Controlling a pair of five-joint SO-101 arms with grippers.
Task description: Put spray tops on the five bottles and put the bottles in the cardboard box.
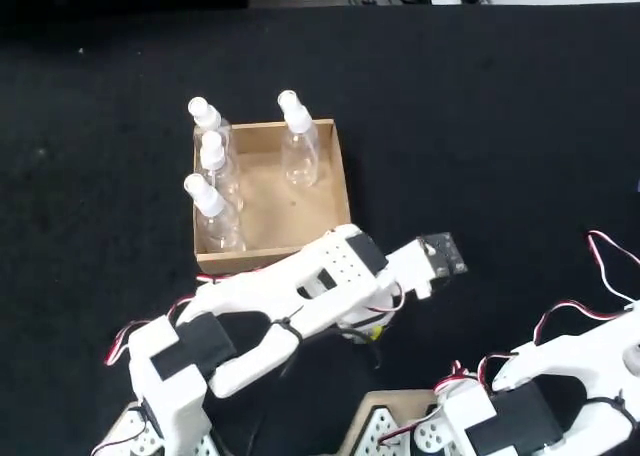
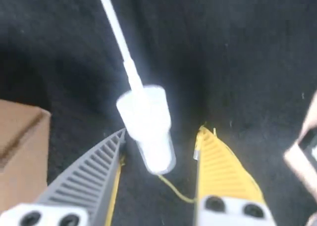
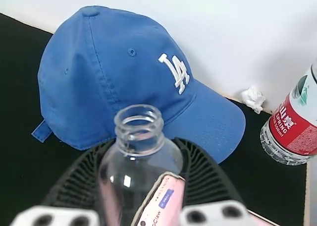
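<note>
"So, from above?"
"Four topped bottles (image 1: 300,146) stand in the cardboard box (image 1: 342,176), just beside the left arm (image 1: 300,296)."
"Left wrist?"
"The left gripper (image 2: 161,134) is partly open, the spray top (image 2: 146,117) loose between its fingers (image 2: 89,181)."
"Right wrist?"
"The right gripper (image 3: 143,156) clamps an uncapped bottle (image 3: 138,132). Beyond it are a white-lettered blue cap (image 3: 109,77) and a red-labelled bottle (image 3: 292,132)."

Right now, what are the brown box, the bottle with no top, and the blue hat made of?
The cardboard box looks like plain cardboard, matte brown with thin walls. The open bottle is probably clear plastic, glossy; you see through it and light glints on it, though glass can't be ruled out. The baseball cap looks like soft woven cloth, likely cotton, matte, with stitched seams and eyelets.
</note>
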